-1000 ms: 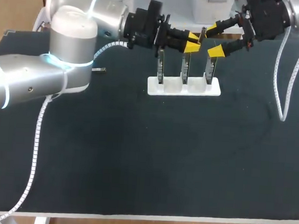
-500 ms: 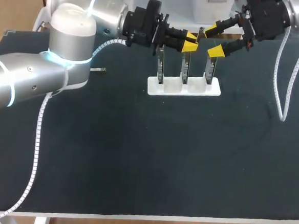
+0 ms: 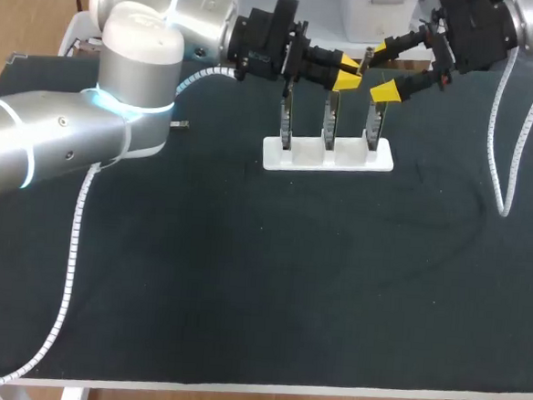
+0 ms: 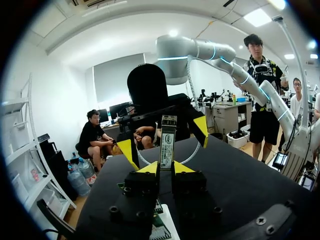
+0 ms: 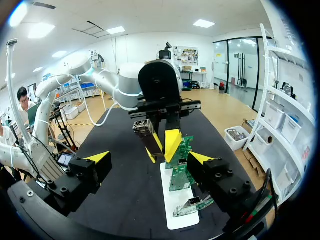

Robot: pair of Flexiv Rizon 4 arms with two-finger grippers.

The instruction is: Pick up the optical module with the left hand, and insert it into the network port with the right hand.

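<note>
My left gripper [image 4: 166, 168] is pinching the optical module [image 4: 167, 142] at its lower end, so that the module stands upright above the two yellow tips, and most of its length is free. In the head view it is held in the air at the far side of the table, above the three green boards [image 3: 330, 122] which stand upright in the white holder [image 3: 329, 156]. My right gripper [image 5: 149, 158] is facing it with the fingers spread wide. In the left wrist view its two yellow tips stand on either side of the module, but they are apart from it and do not touch it. I judge that the module is a small, light and stiff metal body. It is smooth on its flat faces, so it can slip or turn if the grip is weak. I think the end with the contacts is the delicate part, and it should not be squeezed or knocked. For the handover I would take hold of the free upper part with the right fingers on the two flat faces, well clear of the left tips, and keep the end which must enter uncovered. I cannot pick out the network port with certainty on the boards, and I cannot tell which end of the module is the connector end.
</note>
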